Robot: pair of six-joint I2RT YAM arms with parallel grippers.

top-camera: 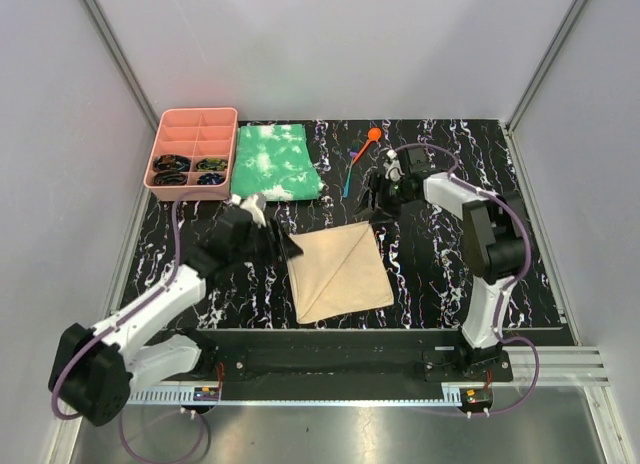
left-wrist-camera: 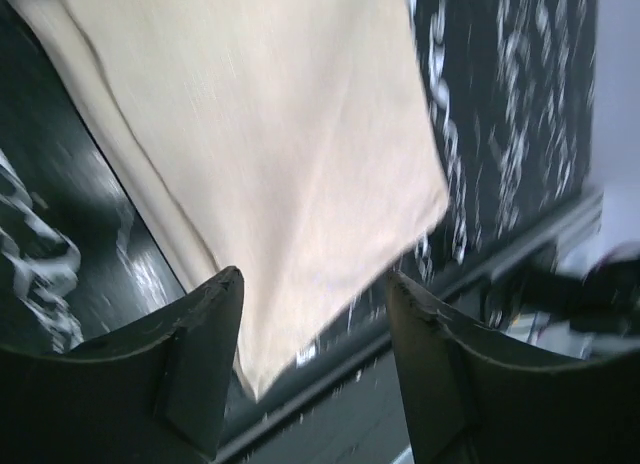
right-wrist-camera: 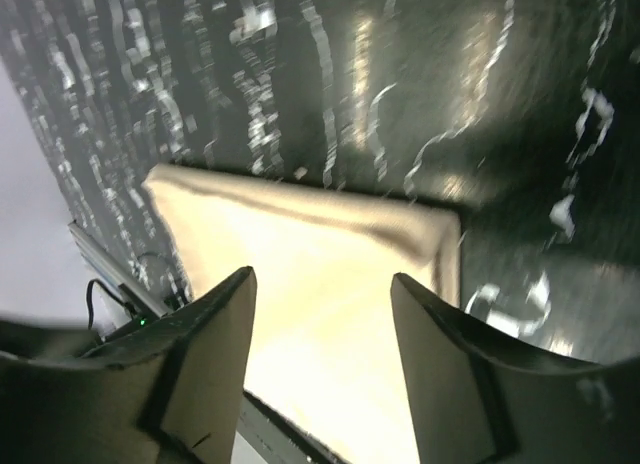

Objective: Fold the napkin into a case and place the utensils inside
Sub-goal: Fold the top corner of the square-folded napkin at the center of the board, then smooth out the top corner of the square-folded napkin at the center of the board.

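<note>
The tan napkin point(top-camera: 338, 274) lies folded flat on the black marbled table, a diagonal crease running across it. My left gripper point(top-camera: 289, 249) hovers at its upper left corner, open and empty; in the left wrist view the napkin point(left-wrist-camera: 280, 154) spreads beyond the open left gripper point(left-wrist-camera: 315, 284). My right gripper point(top-camera: 376, 202) hangs just above the napkin's upper right corner, also open and empty. The right wrist view shows the napkin point(right-wrist-camera: 320, 274) below that gripper point(right-wrist-camera: 322, 284). An orange spoon point(top-camera: 372, 136) and a slim blue utensil point(top-camera: 347, 181) lie behind the napkin, near the right gripper.
A green-and-white mottled cloth point(top-camera: 275, 162) lies at the back centre-left. A pink compartment tray point(top-camera: 193, 147) with dark items stands at the back left. The metal rail point(top-camera: 330, 359) runs along the near edge. Grey walls close in both sides.
</note>
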